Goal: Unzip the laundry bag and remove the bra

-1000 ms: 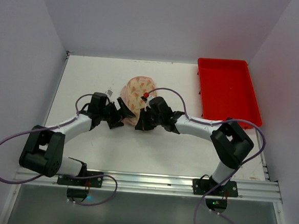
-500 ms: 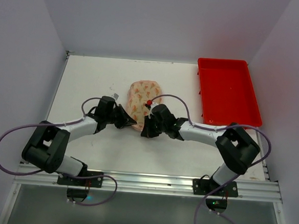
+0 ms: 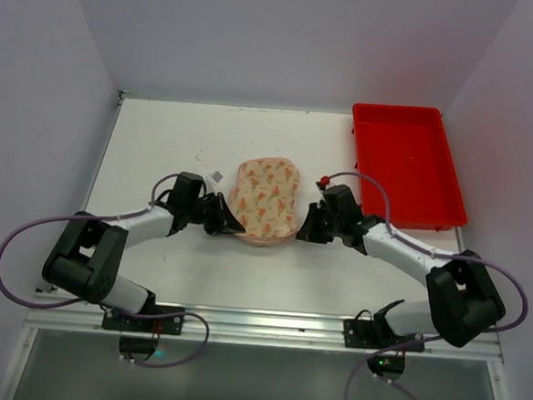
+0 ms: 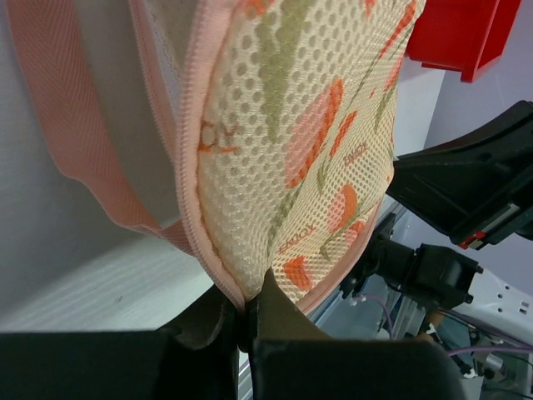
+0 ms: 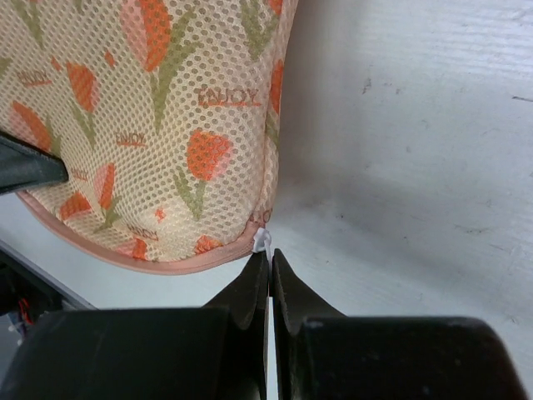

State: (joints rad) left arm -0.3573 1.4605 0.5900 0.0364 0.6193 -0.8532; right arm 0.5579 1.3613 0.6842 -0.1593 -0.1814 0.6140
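The laundry bag (image 3: pixel 265 195), beige mesh with orange and green tulips and pink zipper edging, lies at the table's middle between both grippers. My left gripper (image 3: pixel 232 221) is shut on the bag's near-left pink edge. In the left wrist view (image 4: pixel 248 310) the seam is pinched between the jaws, and the bag (image 4: pixel 291 150) gapes beside a pink flap, showing whitish lining. My right gripper (image 3: pixel 304 228) is at the bag's near-right corner. In the right wrist view (image 5: pixel 271 257) it is shut on the small white zipper pull (image 5: pixel 265 240) at the bag's (image 5: pixel 150 125) edge. The bra is hidden.
A red plastic tray (image 3: pixel 406 164) stands at the back right, and its corner shows in the left wrist view (image 4: pixel 458 33). White walls close the table on three sides. The right arm's black wrist (image 4: pixel 466 187) sits just right of the bag.
My left gripper has shut on the bag's edge. The right gripper has pulled rightward with the zipper pull. The bag has spread wider and shifted nearer.
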